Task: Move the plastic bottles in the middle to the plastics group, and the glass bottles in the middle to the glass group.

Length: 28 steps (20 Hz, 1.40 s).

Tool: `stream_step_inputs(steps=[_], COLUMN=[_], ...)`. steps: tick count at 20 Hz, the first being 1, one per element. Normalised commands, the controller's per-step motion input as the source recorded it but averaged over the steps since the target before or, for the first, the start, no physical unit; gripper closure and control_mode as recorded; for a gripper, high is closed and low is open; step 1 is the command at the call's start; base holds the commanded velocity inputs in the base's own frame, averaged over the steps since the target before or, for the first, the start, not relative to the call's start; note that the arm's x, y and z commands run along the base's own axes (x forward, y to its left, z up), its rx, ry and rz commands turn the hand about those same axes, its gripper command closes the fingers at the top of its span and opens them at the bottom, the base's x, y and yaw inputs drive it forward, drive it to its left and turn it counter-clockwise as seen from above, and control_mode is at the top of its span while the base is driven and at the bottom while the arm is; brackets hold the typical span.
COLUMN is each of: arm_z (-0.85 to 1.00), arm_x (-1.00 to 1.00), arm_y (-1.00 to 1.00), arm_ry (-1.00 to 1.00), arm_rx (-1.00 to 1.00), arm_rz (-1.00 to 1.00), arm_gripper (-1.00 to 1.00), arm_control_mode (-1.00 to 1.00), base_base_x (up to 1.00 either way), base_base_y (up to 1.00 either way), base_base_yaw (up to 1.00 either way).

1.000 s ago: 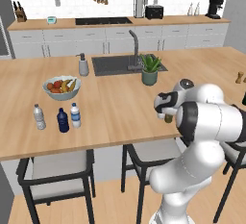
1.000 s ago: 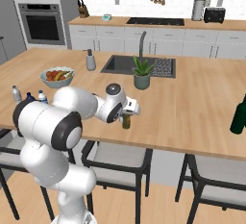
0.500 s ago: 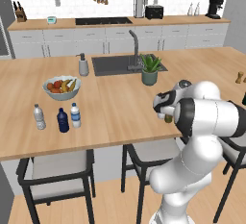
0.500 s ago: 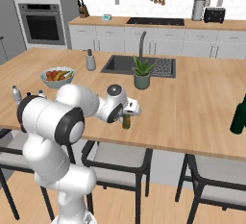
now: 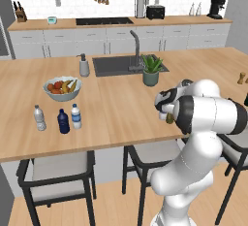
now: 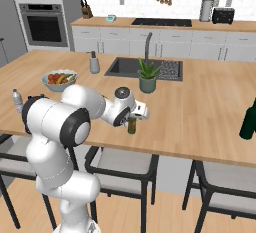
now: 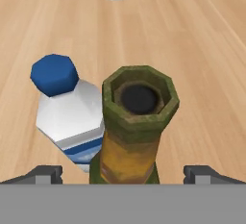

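Left end of the wooden island counter (image 5: 116,113): a clear bottle with a pale label (image 5: 39,118), a squat navy-blue bottle (image 5: 63,121) just beside it, then a clear water bottle with a blue label (image 5: 76,116) — three in a short row, all upright, in front of the fruit bowl (image 5: 61,88). Further along the island, a soap dispenser (image 5: 84,66), the sink (image 5: 123,65) and a potted plant (image 5: 150,71) at its near right corner. Near the front edge, the olive-brown glass bottle (image 6: 132,125) stands upright under the arm's hand. In the hand view its open mouth (image 7: 140,97) sits between the finger tips, and a second water bottle (image 7: 69,115) stands just beside it, possibly touching — its cap looks blue here. The gripper (image 7: 122,172) is spread to its full width, tips either side of the glass bottle's neck and clear of it, holding nothing. Far right, a blackish-green bottle (image 6: 248,120) stands well apart at the island's end.
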Motion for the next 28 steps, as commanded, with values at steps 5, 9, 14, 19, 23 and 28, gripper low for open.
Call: stream_step_inputs(steps=[5, 9, 14, 19, 23, 28], arm_z=[0.00, 0.00, 0.01, 0.28, 0.48, 0.45], arm_x=[0.00, 0.00, -0.25, -0.30, -0.07, 0.00], arm_y=[0.00, 0.00, -0.02, -0.43, -0.79, -0.96], arm_ry=[0.00, 0.00, 0.00, 0.00, 0.02, 0.04], arm_rx=[0.00, 0.00, 0.00, 0.00, 0.00, 0.00], arm_rz=[0.00, 0.00, 0.00, 0.00, 0.00, 0.00], arm_gripper=[1.00, 1.00, 1.00, 1.00, 1.00, 1.00], arm_control_mode=[-1.00, -1.00, -1.00, -1.00, -1.00, -1.00], base_base_x=[0.00, 0.00, 0.00, 0.00, 0.00, 0.00], base_base_y=[0.00, 0.00, 0.00, 0.00, 0.00, 0.00], base_base_yaw=[0.00, 0.00, 0.00, 0.00, 0.00, 0.00])
